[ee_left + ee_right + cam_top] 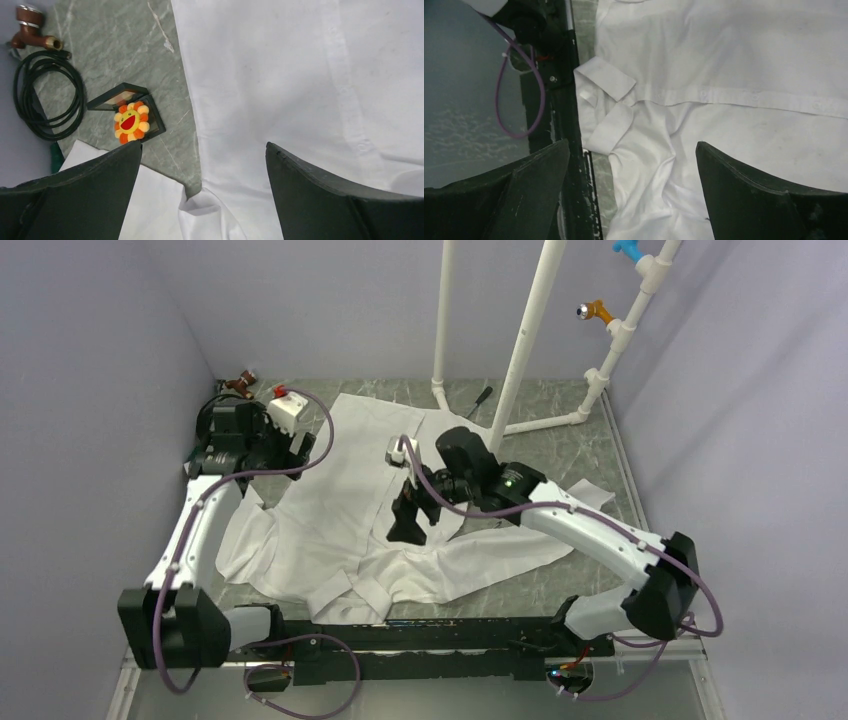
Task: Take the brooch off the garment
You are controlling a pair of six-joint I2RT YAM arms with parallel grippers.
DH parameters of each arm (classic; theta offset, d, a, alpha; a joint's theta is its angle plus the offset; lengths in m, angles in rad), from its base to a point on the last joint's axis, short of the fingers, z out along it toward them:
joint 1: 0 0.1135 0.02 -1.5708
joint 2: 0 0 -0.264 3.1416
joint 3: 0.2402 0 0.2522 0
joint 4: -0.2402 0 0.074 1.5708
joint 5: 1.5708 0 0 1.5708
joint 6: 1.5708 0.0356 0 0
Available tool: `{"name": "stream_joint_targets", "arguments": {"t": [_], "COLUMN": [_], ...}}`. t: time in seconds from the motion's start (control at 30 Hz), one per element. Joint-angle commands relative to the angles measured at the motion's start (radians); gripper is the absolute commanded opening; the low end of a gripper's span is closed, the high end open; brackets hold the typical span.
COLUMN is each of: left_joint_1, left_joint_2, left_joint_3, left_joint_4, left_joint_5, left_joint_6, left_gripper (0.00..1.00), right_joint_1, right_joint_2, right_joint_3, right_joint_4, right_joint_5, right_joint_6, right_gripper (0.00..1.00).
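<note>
The garment [340, 510] is a white shirt spread across the table, with its collar [606, 80] towards the near edge. The brooch [131, 122], an orange and yellow flower with a red centre, lies off the shirt on a small open black case [107, 100] on the bare table, left of the shirt's edge [280, 75]. It is hidden in the top view. My left gripper [203, 146] is open and empty above the shirt's left edge [300, 450]. My right gripper [633, 144] is open and empty above the shirt's front near the collar [408, 525].
A coiled black cable [45, 100] and a brown tap-like piece [30, 27] lie at the far left corner by the wall. A white pipe rack [520, 350] stands at the back right. The arms' black base rail [559, 75] runs along the near edge.
</note>
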State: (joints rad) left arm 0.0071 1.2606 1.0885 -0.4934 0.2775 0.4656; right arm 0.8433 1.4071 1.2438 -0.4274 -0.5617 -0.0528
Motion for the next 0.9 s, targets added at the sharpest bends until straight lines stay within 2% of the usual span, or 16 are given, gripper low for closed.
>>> {"name": "stream_joint_targets", "arguments": {"t": [0.0,0.17,0.3,0.43,0.63,0.73,0.87], "left_joint_1": [0.001,0.001,0.001,0.001,0.033,0.038,0.039], "left_joint_2": [-0.159,-0.310,-0.373,-0.383,-0.386,-0.386,-0.366], "left_joint_3": [-0.023,-0.042,-0.033,-0.045,-0.069,-0.076,-0.122], "left_joint_4": [-0.058,-0.133,-0.241,-0.261,-0.212,-0.231,-0.289], "left_joint_5": [0.062,0.098,0.147,0.086,-0.011,-0.048,-0.072], "left_joint_6": [-0.139,-0.181,-0.153,-0.211,-0.307,-0.259,-0.077], "left_gripper": [1.00,1.00,1.00,0.99,0.99,1.00,0.99], "right_joint_1": [0.028,0.027,-0.014,-0.123,-0.368,-0.463,-0.524], "right_joint_2": [-0.126,-0.275,-0.420,-0.524,-0.656,-0.704,-0.727], "right_joint_3": [-0.070,-0.173,-0.269,-0.327,-0.398,-0.424,-0.424], "right_joint_4": [-0.014,0.029,0.086,0.092,0.085,0.061,-0.063], "right_joint_5": [0.177,0.344,0.419,0.424,0.417,0.391,0.308], "right_joint_6": [-0.162,-0.209,-0.221,-0.169,-0.095,-0.095,-0.186], "right_gripper": [1.00,1.00,1.00,1.00,1.00,1.00,1.00]}}
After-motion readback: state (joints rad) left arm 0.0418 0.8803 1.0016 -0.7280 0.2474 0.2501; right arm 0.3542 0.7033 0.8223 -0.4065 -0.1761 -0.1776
